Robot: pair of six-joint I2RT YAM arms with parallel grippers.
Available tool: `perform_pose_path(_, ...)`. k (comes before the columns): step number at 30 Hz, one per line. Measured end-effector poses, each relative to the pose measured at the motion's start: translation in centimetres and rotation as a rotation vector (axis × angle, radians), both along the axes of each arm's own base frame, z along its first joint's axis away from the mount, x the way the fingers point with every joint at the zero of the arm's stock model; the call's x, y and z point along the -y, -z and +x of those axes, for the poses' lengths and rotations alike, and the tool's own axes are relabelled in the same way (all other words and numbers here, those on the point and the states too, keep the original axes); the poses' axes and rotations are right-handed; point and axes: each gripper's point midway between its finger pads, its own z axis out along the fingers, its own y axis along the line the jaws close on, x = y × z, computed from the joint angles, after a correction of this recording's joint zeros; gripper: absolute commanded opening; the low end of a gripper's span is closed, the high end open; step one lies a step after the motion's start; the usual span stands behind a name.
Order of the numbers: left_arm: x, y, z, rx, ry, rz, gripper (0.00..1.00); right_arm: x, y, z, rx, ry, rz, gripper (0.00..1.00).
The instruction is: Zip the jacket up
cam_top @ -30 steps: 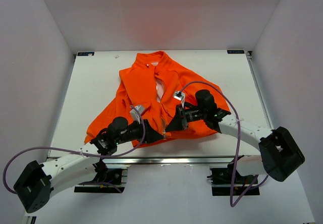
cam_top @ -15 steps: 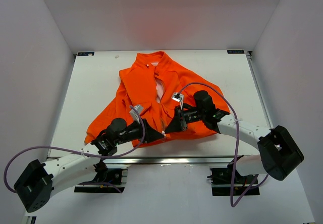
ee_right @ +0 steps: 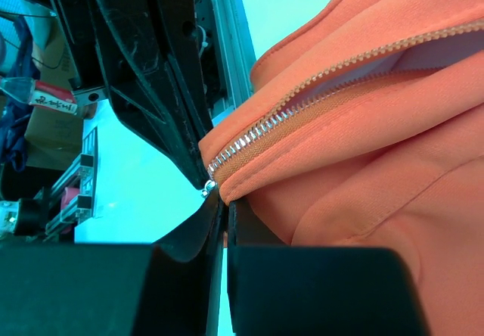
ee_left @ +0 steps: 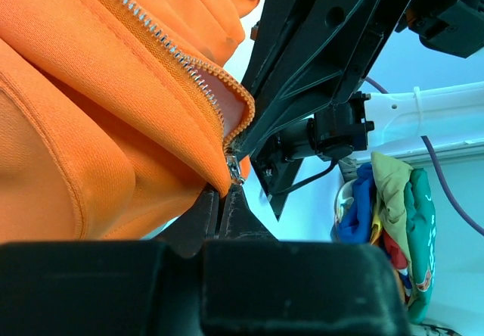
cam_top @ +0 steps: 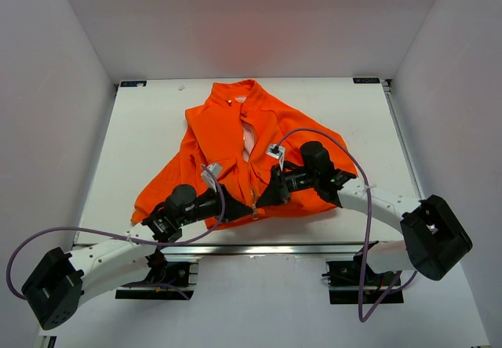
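Observation:
The orange jacket lies spread on the white table, collar at the far end, its front split open with pale lining showing. Both grippers meet at its near hem. My left gripper is shut on the hem corner at the bottom end of one row of zipper teeth. My right gripper is shut on the other hem corner, right under its zipper teeth. The two sets of fingertips almost touch.
The table's near edge with its metal rail runs just to the near side of the grippers. White walls close in the table on three sides. A heap of coloured cloth lies off the table, beyond the right arm.
My left gripper has gone from open to shut on the jacket's hem corner. The right arm stayed in place, still gripping.

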Motion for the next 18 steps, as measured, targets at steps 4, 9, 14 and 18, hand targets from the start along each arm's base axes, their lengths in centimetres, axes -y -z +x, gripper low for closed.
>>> perform_pose_path(4,-0.1,0.4,0.0,0.005,-0.003,0.001,0.0,0.0,0.2,0.3,0.007,0.018,-0.011,0.0)
perform_pose_path(9,-0.3,0.8,0.2,0.019,-0.012,0.018,0.0,-0.3,0.2,0.8,0.006,0.053,-0.029,0.0)
perform_pose_path(14,-0.2,1.3,0.4,0.018,-0.004,0.044,0.0,-0.4,0.3,1.2,-0.017,0.092,-0.046,0.0)
perform_pose_path(18,0.0,1.9,0.4,0.008,0.015,0.054,0.0,-0.3,0.8,1.3,-0.035,0.117,-0.075,0.0)
